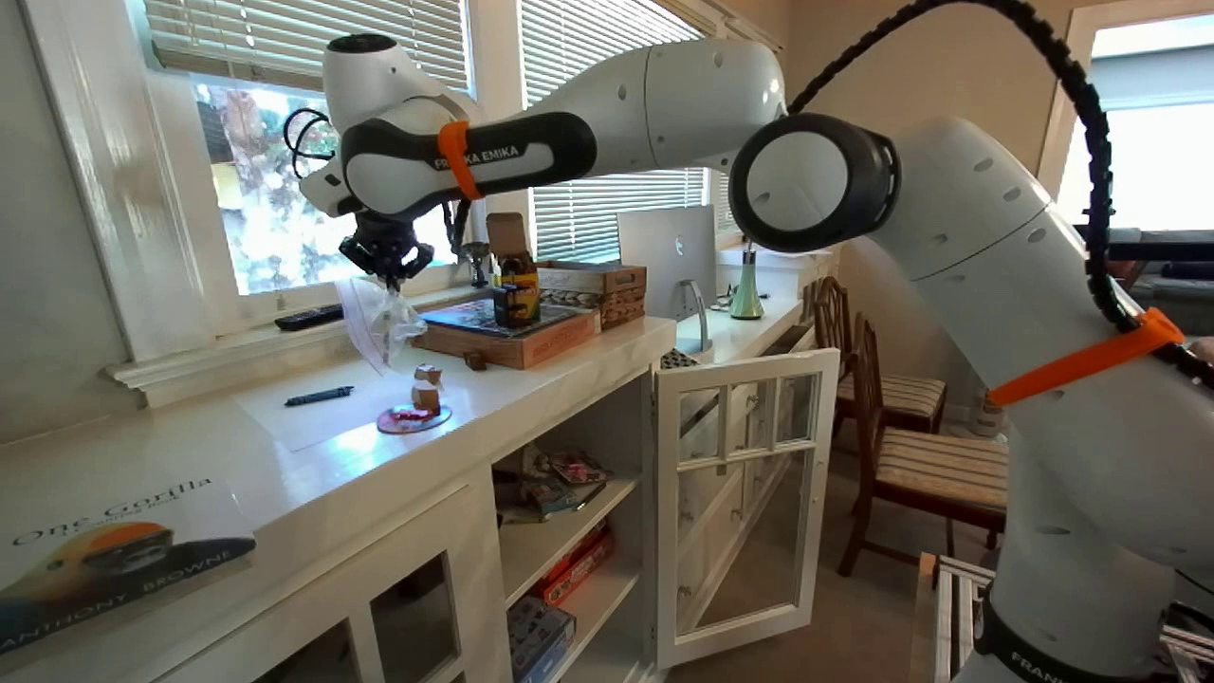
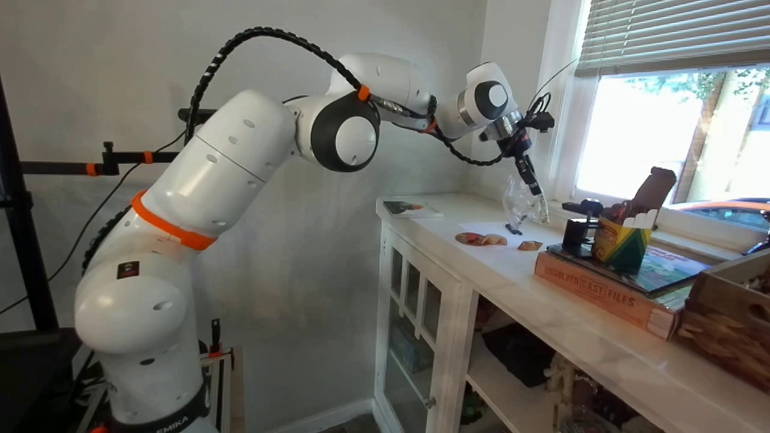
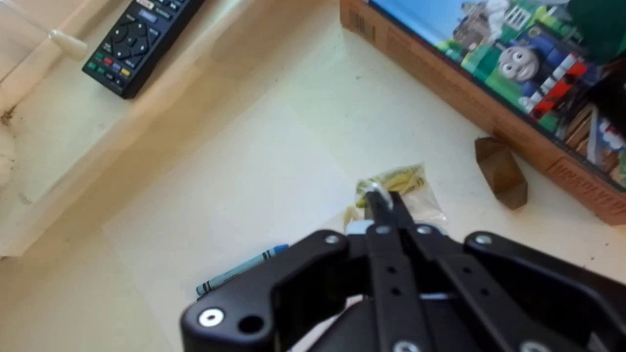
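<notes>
My gripper (image 3: 386,199) points down over the white counter, its black fingers pressed together on a clear plastic bag (image 3: 413,178). In both exterior views the crumpled bag (image 1: 379,323) (image 2: 518,201) hangs below the fingertips; I cannot tell whether its bottom touches the counter. Yellow-green print shows on the bag in the wrist view. Beneath lies a white paper sheet (image 3: 215,195) with a teal crayon (image 3: 242,269) on it. A brown faceted block (image 3: 501,173) sits beside the box. Nearer the counter's front edge, a round disc (image 1: 403,424) lies with another brown block (image 1: 427,394) on or by it.
An orange-sided game box (image 2: 592,294) carries a yellow-green crayon box (image 2: 622,240). Beyond it stands a wooden crate (image 1: 621,283). A black remote (image 3: 132,46) rests on the window ledge. A book (image 1: 123,550) lies at the counter's end. Below, a glazed cabinet door (image 1: 813,512) stands swung out.
</notes>
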You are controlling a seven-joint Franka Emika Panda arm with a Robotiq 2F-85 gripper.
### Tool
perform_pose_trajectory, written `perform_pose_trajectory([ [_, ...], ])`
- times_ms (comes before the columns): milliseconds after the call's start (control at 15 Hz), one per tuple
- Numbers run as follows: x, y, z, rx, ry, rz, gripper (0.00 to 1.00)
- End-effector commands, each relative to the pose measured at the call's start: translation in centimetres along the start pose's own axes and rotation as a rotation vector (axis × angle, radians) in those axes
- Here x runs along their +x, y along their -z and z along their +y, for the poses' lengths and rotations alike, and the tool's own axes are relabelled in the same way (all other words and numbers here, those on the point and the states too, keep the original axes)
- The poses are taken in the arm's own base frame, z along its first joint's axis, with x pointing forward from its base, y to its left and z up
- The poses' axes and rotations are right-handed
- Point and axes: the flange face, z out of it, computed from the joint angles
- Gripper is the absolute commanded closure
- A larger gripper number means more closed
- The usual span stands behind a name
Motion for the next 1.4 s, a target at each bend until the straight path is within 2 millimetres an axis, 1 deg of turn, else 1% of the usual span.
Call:
perform_pose_trajectory([
  [0, 0.0, 0.3, 0.1, 0.055, 0.075, -0.105, 1.0],
  [200, 0.8, 0.0, 0.4, 0.078, 0.132, -0.13, 1.0],
  [400, 1.7, -0.3, 0.8, 0.086, 0.183, -0.116, 1.0],
  [467, 1.9, -0.2, 0.9, 0.059, 0.18, -0.066, 1.0],
  [533, 1.9, 0.0, 0.9, 0.042, 0.156, -0.026, 1.0],
  [600, 2.0, -0.1, 1.0, 0.06, 0.161, -0.058, 1.0],
  [667, 2.1, 0.1, 1.0, 0.031, 0.156, -0.003, 1.0],
  [733, 2.1, -0.1, 1.1, 0.06, 0.154, -0.053, 1.0],
  [800, 2.2, 0.0, 1.1, 0.033, 0.156, -0.008, 1.0],
  [867, 2.0, -0.1, 1.1, 0.062, 0.152, -0.063, 1.0],
  [933, 2.1, 0.1, 1.1, 0.042, 0.159, -0.024, 1.0],
  [1000, 2.0, 0.0, 1.1, 0.061, 0.148, -0.065, 1.0],
  [1067, 2.1, 0.1, 1.0, 0.038, 0.159, -0.014, 1.0],
  [1133, 2.0, -0.1, 1.0, 0.056, 0.152, -0.042, 1.0],
  [1333, 2.1, 0.0, 0.7, 0.03, 0.127, 0.066, 1.0],
])
